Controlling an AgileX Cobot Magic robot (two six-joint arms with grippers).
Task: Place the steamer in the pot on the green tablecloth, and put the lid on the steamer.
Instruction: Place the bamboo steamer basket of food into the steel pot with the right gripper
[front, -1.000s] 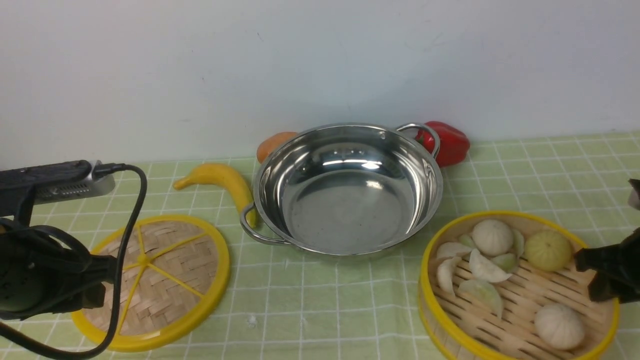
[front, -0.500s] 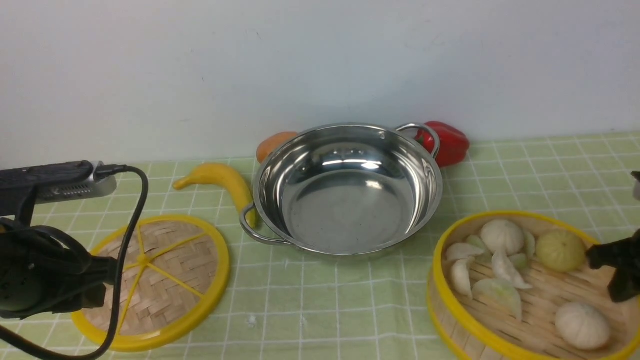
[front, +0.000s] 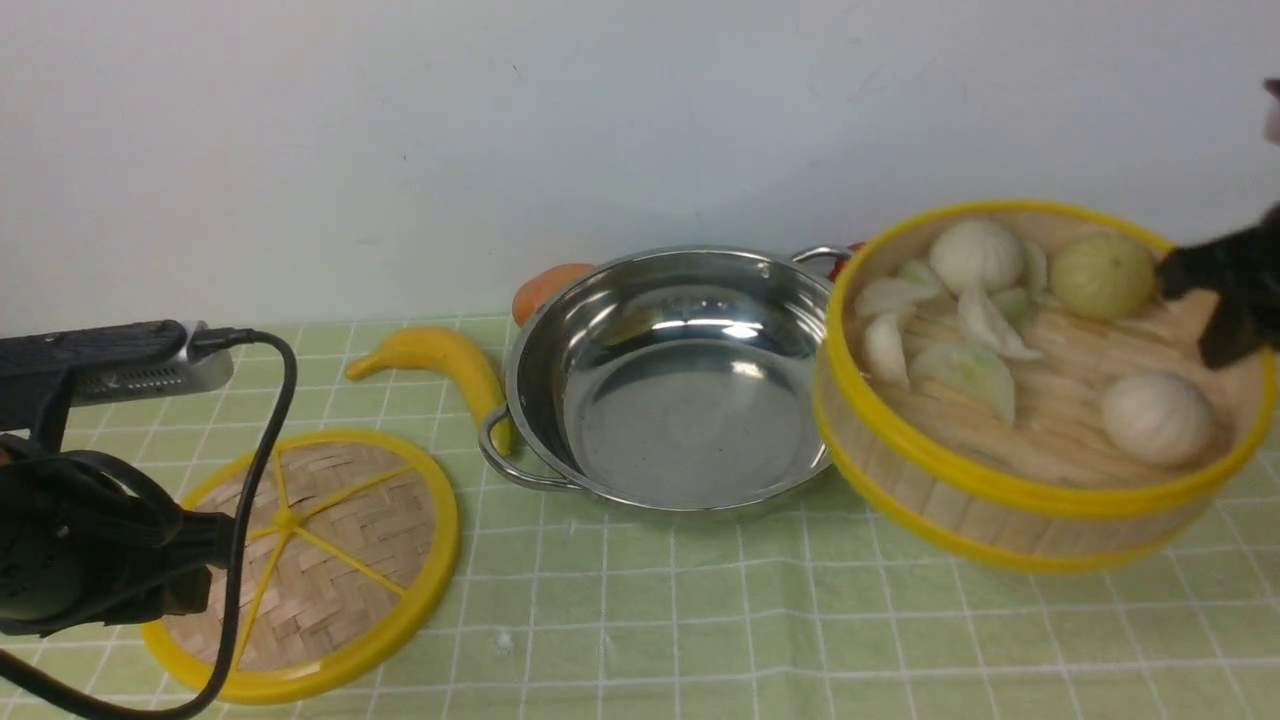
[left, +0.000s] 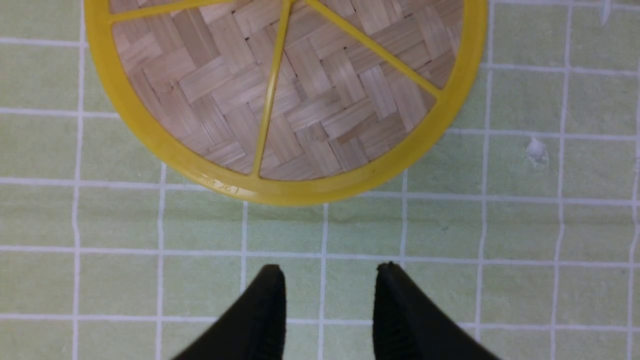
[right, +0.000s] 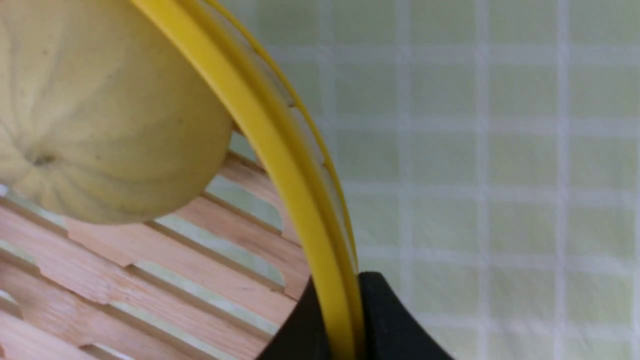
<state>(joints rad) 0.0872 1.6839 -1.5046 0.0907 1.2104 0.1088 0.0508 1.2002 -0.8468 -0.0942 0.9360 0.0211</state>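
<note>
Bamboo steamer (front: 1040, 420) hangs clear of the green tablecloth (front: 700, 620), just right of the pot (front: 690, 420), my right gripper (right: 345, 310) pinched on its yellow rim. Pot empty, so nothing placed yet. Lid (front: 310, 560) lies flat near my left gripper (left: 327, 290), part-open, empty. Steamer's edge overlaps the pot rim; space above the pot is free.

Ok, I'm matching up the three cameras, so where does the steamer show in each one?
Front view: steamer at right, off the cloth, beside the pot.
Left wrist view: not in it.
Right wrist view: steamer close up, yellow rim and slats.
Shared landmark: the pale green bun by the rim.
</note>
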